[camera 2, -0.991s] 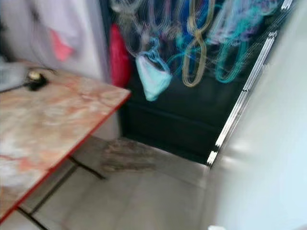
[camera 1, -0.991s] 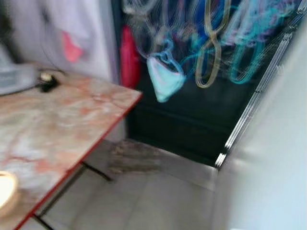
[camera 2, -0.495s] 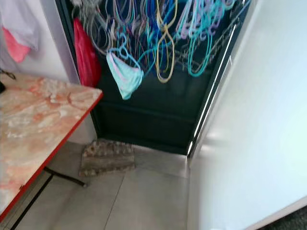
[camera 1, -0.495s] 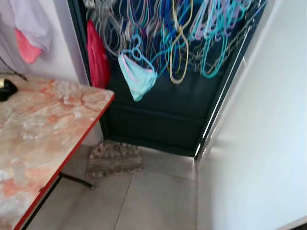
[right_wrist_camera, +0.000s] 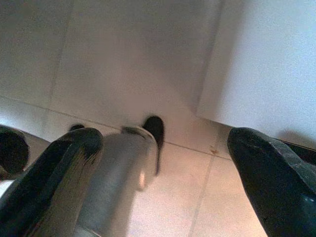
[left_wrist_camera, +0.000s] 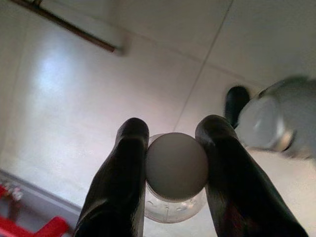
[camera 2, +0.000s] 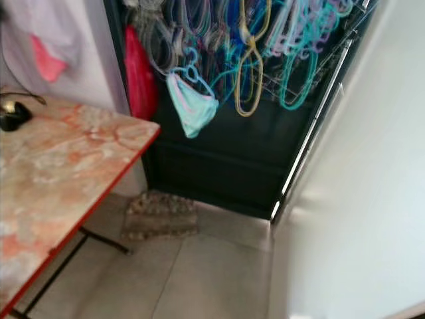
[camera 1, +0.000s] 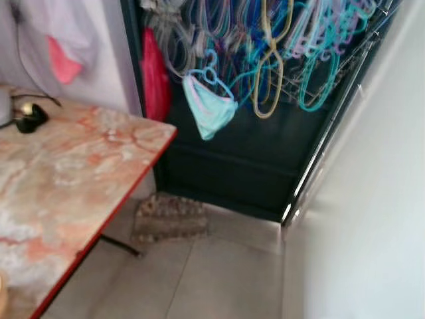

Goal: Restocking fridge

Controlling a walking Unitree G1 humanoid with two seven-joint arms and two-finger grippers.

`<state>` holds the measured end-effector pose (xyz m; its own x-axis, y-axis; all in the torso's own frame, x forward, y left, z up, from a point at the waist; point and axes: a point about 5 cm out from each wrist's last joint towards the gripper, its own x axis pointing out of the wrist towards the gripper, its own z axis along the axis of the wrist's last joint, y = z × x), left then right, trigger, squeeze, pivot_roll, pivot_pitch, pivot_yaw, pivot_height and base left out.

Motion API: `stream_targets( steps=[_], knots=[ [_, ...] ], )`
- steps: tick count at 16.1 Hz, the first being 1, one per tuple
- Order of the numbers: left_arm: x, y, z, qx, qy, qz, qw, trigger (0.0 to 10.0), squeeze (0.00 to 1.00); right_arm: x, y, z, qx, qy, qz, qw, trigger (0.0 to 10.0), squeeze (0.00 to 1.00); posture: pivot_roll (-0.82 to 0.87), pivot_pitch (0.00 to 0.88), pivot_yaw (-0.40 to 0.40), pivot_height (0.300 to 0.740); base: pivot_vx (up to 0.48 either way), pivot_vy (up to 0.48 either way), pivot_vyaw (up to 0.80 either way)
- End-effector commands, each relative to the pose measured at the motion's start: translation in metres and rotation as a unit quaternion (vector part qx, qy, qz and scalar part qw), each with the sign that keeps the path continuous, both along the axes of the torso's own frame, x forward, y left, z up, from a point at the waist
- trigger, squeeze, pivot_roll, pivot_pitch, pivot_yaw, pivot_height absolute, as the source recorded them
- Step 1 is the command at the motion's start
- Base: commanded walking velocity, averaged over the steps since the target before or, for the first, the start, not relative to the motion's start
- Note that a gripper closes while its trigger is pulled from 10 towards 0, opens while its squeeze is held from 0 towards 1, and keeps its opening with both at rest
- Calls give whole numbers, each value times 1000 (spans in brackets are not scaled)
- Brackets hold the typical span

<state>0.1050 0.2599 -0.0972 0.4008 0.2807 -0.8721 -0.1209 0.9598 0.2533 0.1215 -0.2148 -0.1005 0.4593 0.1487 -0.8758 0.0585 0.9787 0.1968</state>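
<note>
A clear container with a round white lid is clamped between the two black fingers of the left gripper, with its clear round rim showing just behind the lid. Pale floor tiles are seen beyond it, and a silver part of the robot lies near the fingers.

The fingers of the right gripper are spread wide apart, with nothing held between them. A silver limb of the robot and pale tiles are seen through the gap, with a white panel beside them.

From the head, a table with a pink marbled top and a red edge is seen at near left. A small black object rests at its far end. The tiled floor lies to the right of the table, and a patterned mat lies further off, under the table's far corner. A white surface stands along the right side.

At the far side, a dark door is seen, hung with many coloured hangers. A light blue garment hangs from one of them, and a red bag hangs to its left. On the far left wall, pale clothing with a pink patch is hung. The head views are slightly blurred.
</note>
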Motion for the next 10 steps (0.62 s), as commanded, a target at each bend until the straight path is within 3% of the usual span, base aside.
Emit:
stream_targets(
  steps=[1, 8, 10],
  knots=[
    [5, 3, 2, 1, -4, -7, 1000, 10000, 0, -7, -4, -1, -6, 12, -1, 1000, 10000, 0, 116, 0, -46, 740, 0, 0, -712],
    [3, -2, 0, -8, -1, -5, 1000, 10000, 0, -7, -4, -2, -5, 15, 4, 1000, 10000, 0, 117, 0, -46, 740, 0, 34, -714],
    [5, -10, -2, -12, -1, -7, 1000, 10000, 0, -8, -4, -2, -5, 16, 4, 1000, 10000, 0, 118, 0, -46, 740, 0, 476, -716]
  ],
)
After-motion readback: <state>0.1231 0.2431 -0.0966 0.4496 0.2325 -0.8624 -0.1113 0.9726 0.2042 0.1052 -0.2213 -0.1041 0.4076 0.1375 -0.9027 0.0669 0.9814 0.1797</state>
